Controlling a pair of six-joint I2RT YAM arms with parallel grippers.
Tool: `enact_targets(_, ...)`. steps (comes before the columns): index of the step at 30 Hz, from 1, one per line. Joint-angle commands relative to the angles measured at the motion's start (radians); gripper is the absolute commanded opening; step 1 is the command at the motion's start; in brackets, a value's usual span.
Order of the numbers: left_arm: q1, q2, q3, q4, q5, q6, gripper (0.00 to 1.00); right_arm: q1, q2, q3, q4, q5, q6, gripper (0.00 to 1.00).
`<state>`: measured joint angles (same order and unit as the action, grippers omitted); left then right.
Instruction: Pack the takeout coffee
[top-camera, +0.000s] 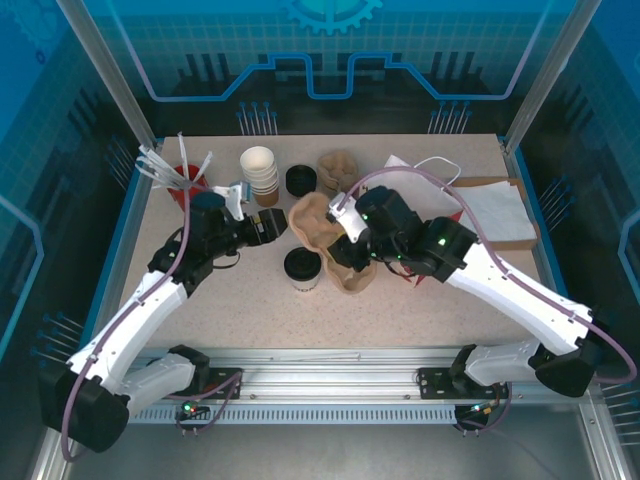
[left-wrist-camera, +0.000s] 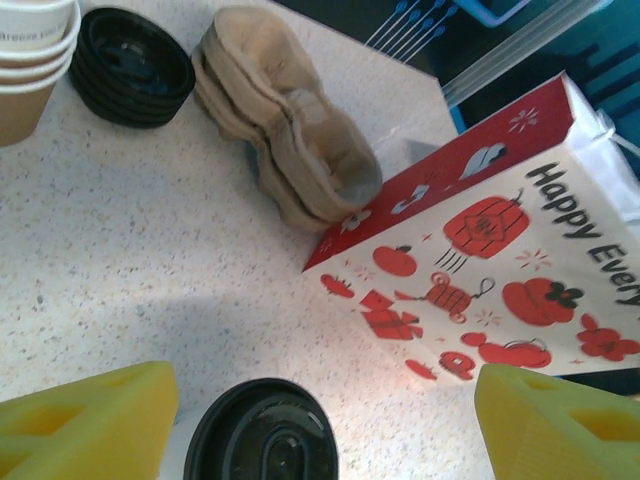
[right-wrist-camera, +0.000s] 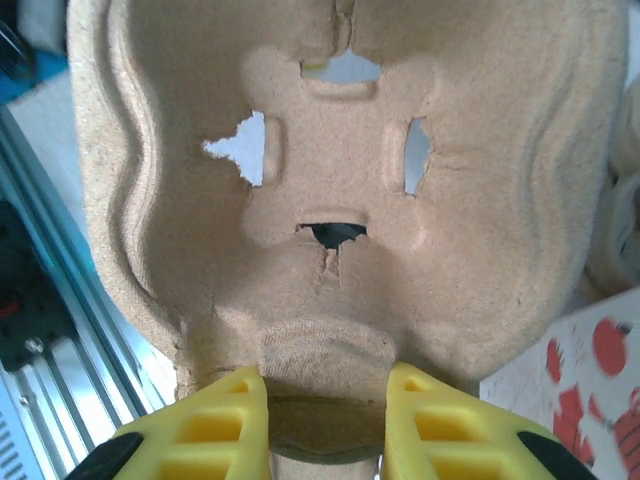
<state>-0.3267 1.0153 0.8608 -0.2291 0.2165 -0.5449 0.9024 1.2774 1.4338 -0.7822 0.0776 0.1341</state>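
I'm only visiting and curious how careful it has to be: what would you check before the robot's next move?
1. Hold of right gripper on cup carrier: ok, fingers pinch its middle.
2. Is left gripper open: ok, fingers wide apart.
3. Lid on takeout coffee: ok, cup upright.
4. Coffee lined up between left fingers: ok, slightly off-centre.
5. Mouth of bag open: cannot tell.

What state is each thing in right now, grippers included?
Coffee: upright on the table, lid on.
Cup carrier: gripped at its middle.
Right gripper: shut on the cup carrier.
Left gripper: open, empty.
Cup stack: upright, no lids.
Loose lids: stacked, on the table.
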Motion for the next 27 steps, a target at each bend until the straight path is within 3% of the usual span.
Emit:
enact_targets(1,0.006,-0.033,0.016,0.062,-0.026,-0.051,0.79,-0.017,-0.004,0.129,-0.064,-0.035,-0.058,0.19)
enact_targets(11,-0.028,0.061,0.135,0.164,0.025,-0.065,0.79,-0.252,0.009,0.427,-0.124,-0.188,-0.089,0.18)
enact_targets(21,-0.198,0.469,0.530,0.008,0.068,0.224,0.77,-0.684,0.034,0.479,-0.163,-0.340,-0.060,0.17)
enact_targets(27,-0.225,0.656,0.740,-0.103,0.110,0.384,0.75,-0.772,0.055,0.416,-0.158,-0.365,-0.072,0.17)
